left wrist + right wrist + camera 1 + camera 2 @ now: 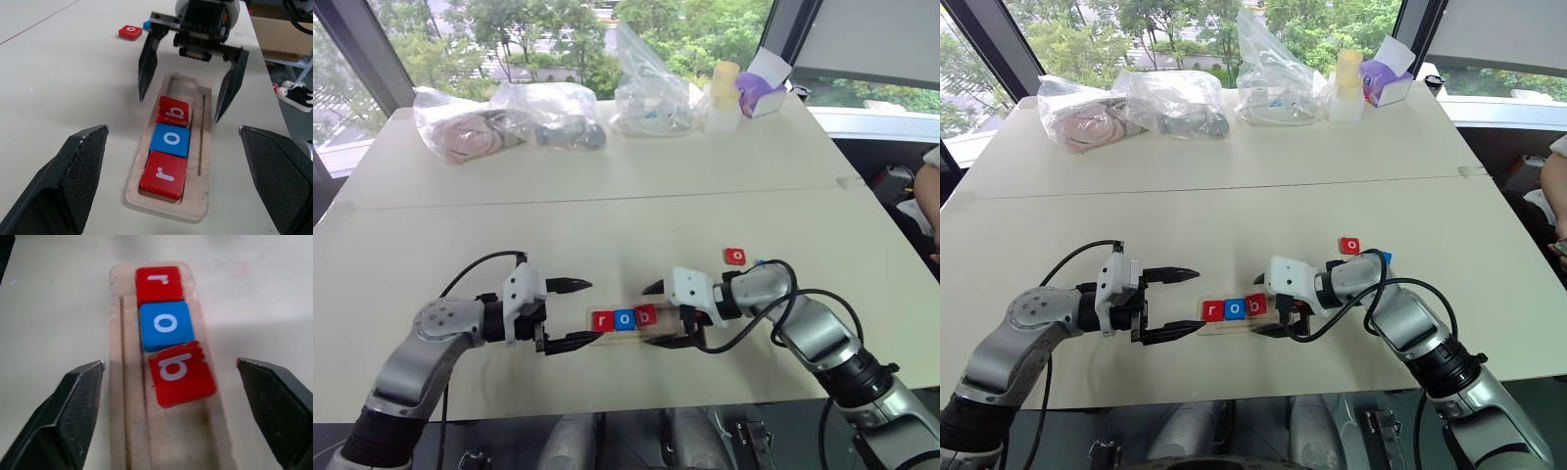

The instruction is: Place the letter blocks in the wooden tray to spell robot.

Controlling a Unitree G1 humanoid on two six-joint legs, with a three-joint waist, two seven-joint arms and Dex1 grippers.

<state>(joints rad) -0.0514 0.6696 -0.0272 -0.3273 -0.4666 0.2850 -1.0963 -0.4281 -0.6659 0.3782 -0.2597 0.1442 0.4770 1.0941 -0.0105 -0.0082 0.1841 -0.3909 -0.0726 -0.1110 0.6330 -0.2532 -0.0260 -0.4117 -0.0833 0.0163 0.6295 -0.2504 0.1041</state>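
Three letter blocks sit in wooden tray (656, 338), lower centre of frame: red r (601, 320), blue o (625, 319), red b (646, 314). Red b lies slightly askew, tilted against blue o. My left tool (570, 313) spread wide, just left of tray end, holding nothing. My right tool (662, 315) spread too, straddling tray's right part, holding nothing. Red o block (734, 256) lies loose on counter (607, 206), right of centre, another blue block (1384, 258) just beside it.
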